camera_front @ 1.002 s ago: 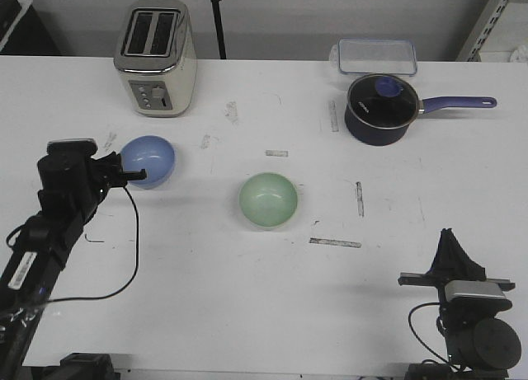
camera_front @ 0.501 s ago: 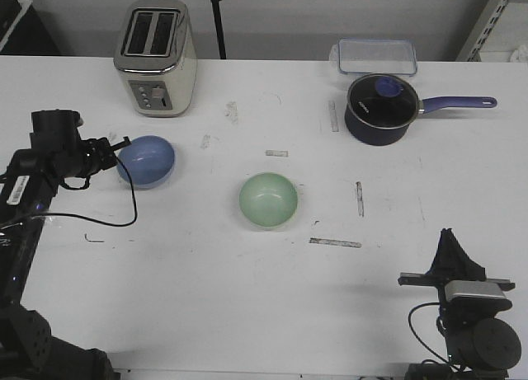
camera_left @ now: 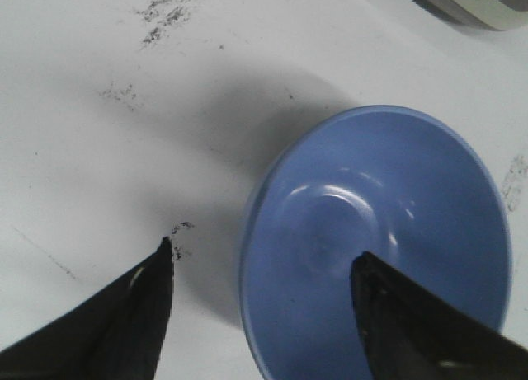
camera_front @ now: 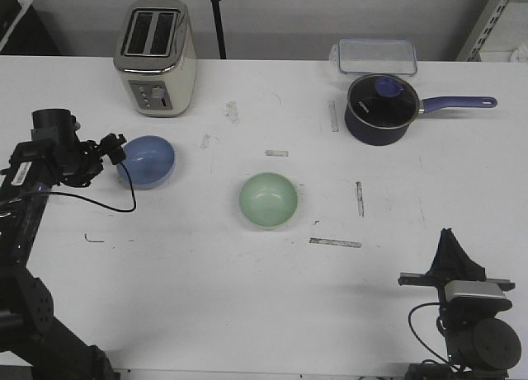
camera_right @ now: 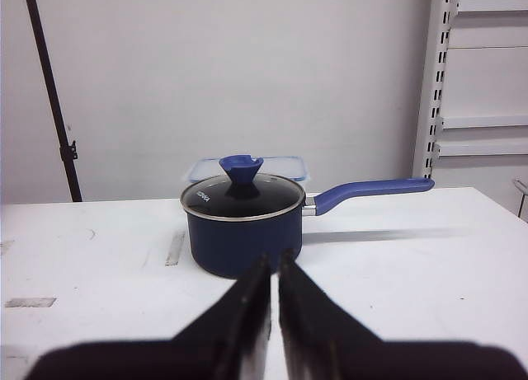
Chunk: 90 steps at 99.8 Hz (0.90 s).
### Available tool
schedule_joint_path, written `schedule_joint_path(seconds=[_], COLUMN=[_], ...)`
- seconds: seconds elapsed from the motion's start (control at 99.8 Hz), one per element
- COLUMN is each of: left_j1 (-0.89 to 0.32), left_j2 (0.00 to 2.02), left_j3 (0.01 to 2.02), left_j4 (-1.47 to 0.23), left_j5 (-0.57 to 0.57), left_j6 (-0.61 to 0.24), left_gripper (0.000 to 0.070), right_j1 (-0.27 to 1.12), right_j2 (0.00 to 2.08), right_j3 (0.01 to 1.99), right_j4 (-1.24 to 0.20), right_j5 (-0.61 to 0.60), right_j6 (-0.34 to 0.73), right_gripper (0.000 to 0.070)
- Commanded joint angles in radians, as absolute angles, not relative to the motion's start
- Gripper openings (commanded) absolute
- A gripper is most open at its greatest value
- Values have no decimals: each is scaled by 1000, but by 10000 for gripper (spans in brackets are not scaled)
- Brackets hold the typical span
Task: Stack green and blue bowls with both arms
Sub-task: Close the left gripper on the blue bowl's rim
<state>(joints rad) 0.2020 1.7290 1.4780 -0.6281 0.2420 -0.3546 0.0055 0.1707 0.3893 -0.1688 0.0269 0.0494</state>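
- The pale periwinkle blue glossy round bowl (camera_front: 148, 160) is sitting on the white table (camera_front: 247, 297) at the left, in front of the cream and chrome toaster (camera_front: 155, 58); it is resting upright, its mouth facing up. Being round, it has no long axis.
- The pale mint green glossy round bowl (camera_front: 268, 200) is resting upright near the table's middle, mouth up, well apart from the blue bowl.
- The left end effector (camera_front: 115, 149) is reaching in from the left with its fingers spread wide, straddling the blue bowl's left rim: in the left wrist view one fingertip (camera_left: 388, 302) is above the bowl (camera_left: 375, 244) and the other outside over the table (camera_left: 99, 149).
- The slim black left arm is stretching roughly level across the table's left edge, a thin black cable (camera_front: 115, 207) looping below it.
- The right end effector (camera_right: 273, 269) is parked at the near right, fingers nearly together and holding nothing, pointing toward the dark navy saucepan with glass lid (camera_right: 242, 223) at the far right.
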Motion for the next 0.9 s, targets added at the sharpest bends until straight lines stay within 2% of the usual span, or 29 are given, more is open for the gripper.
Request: schedule_joint_path(seconds=[0.0,0.351,0.441,0.551,0.691,0.771,0.891], left_j1=[202,197,191,180,176,176,175], left_j2=[1763,1854,1876,1885,1885,1885,1885], left_j3=[1502,1502,1502,1502,1502,1502,1502], left_j4=[-622,-597,-599,-598,-597,-598,-601], left_j5=[247,244,245,245,244,244,244], left_j6=[-357,-357,-357,-357,-357,-357,-361], left_gripper=[412,391,314,301,115,41,19], right_j1=[6,6,6,6,6,6,6], right_j2=[169,169,169,169,169,169,169], right_j3=[391,391,391,391,391,391,391], right_j4=[-157,-157,-157,-157,-157,-157,-157], right_j5=[27,27,27,27,27,27,27], right_j6=[52,52,52,52,52,52,52], right_gripper=[9,9,9,9,9,9,9])
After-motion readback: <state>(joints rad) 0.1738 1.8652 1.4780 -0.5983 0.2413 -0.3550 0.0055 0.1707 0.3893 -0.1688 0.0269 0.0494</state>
